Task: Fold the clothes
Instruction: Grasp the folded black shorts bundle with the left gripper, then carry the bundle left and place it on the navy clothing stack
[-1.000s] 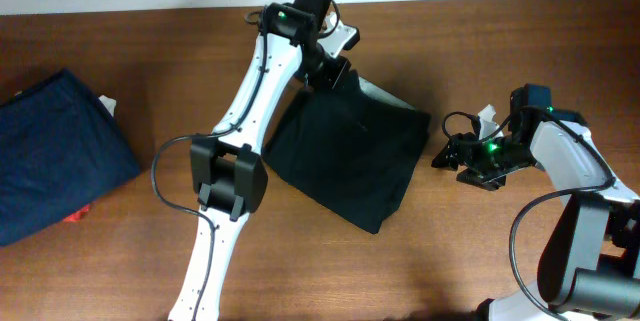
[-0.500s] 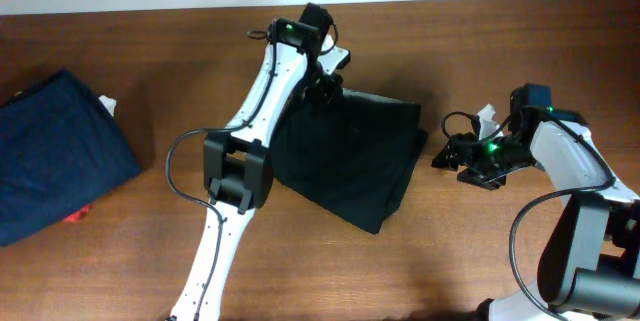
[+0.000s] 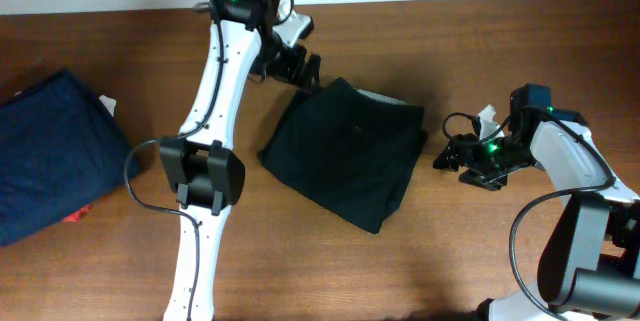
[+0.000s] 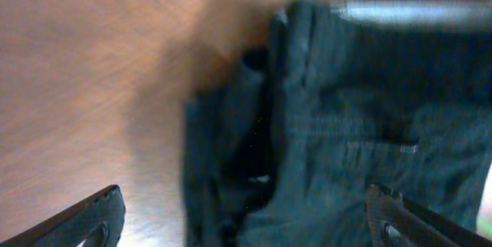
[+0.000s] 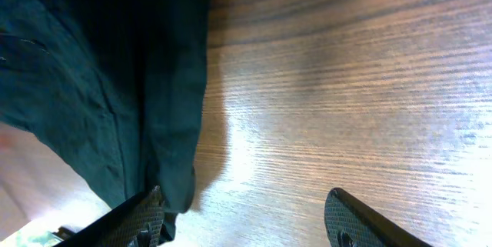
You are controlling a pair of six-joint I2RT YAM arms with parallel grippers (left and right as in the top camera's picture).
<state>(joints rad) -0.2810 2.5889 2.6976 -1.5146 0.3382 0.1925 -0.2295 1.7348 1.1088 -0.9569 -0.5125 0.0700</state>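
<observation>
1. The shorts (image 3: 345, 156) lie on the surface (image 3: 440, 261), doubled into a rough square bundle. Folding looks largely done; perhaps one more fold or a tidy is left.
2. The left end effector (image 3: 300, 69) hovers off the shorts' far-left corner, fingers spread, empty.
3. The right end effector (image 3: 447, 154) sits just right of the shorts, likewise spread and empty.
4. A navy garment (image 3: 55, 151) lies well left of the shorts, and nothing blocks access.
</observation>
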